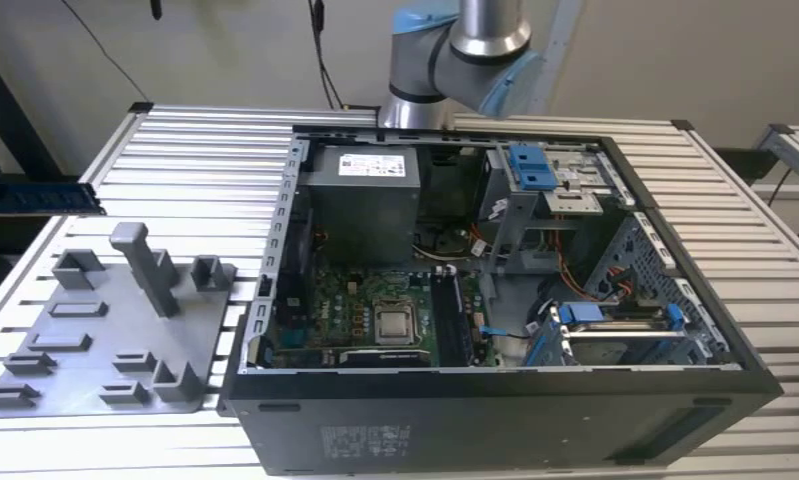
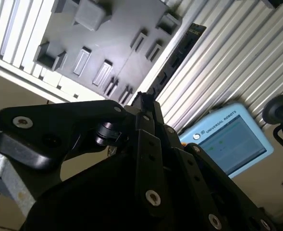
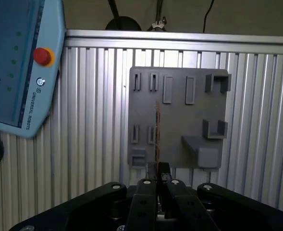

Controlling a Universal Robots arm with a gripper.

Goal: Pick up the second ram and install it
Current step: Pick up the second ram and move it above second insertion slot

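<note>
First wrist view looks down past the black linkage fingers at the second ram, a long, thin, dark circuit-board memory stick, seen here edge-on as a narrow line. The middle of the stick sits between the jaws, which are drawn almost together and clamp it by its flat faces. The rest runs straight out from them on both sides, its long axis across the way the jaws point.

In the second wrist view the same stick shows more of its flat side, with a row of black chips and a greenish far end. It is off the surface and touches nothing but the jaws.

Behind the stick in both wrist views lies the grey plastic holder plate with upright posts, flat on the slatted aluminium surface. A pale blue handheld control screen rests off to one side.

In the exterior view the holder plate lies just beside the open black computer case, on the exterior view's left of it. The green motherboard lies flat on the case floor.

Judged from this, the pick-up is done and the install is not. The stick hangs over the plate side, so the board lies away from it, toward the exterior view's right.
</note>
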